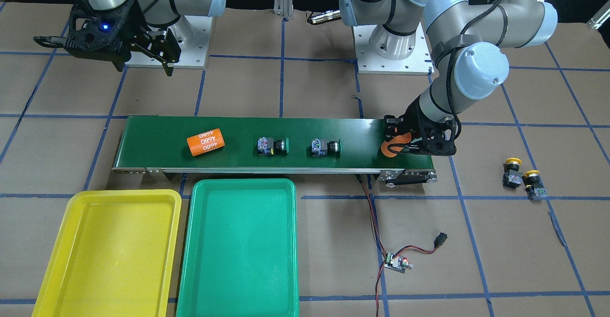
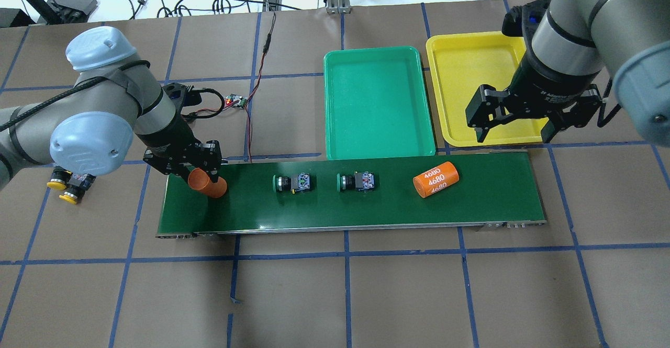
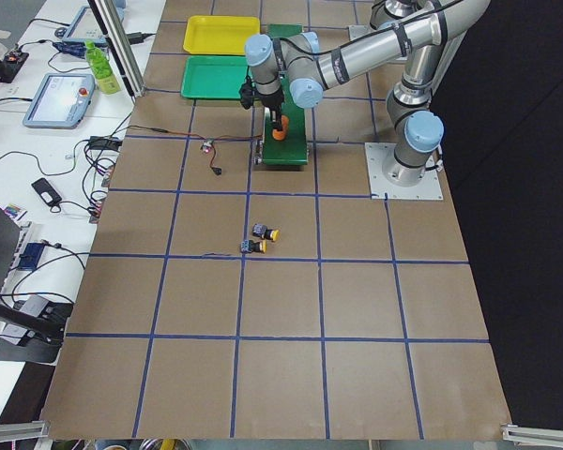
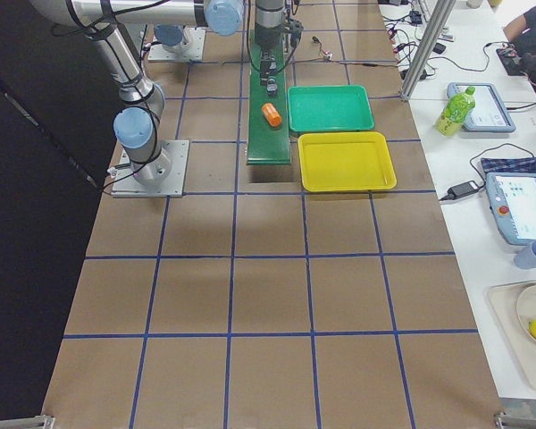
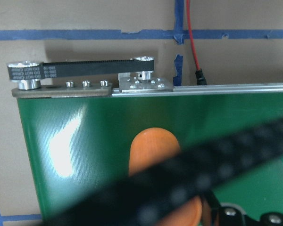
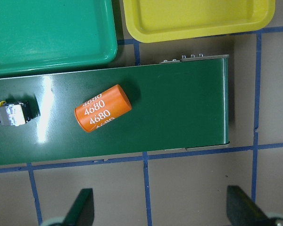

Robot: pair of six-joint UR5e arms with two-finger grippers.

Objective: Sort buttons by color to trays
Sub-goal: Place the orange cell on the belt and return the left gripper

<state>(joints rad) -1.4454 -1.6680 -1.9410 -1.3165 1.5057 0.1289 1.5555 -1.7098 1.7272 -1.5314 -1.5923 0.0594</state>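
Two green btns [image 2: 294,182] near orange cyl [image 2: 436,179] marked "4680".

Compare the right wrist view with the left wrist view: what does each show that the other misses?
Right wrist only: the green tray, the yellow tray, one button at the frame's left edge, an orange cylinder marked 4680 lying on its side. Left wrist only: a second orange cylinder behind a blurred black part, the black drive belt, a red wire. Both: the green conveyor belt on the brown table.
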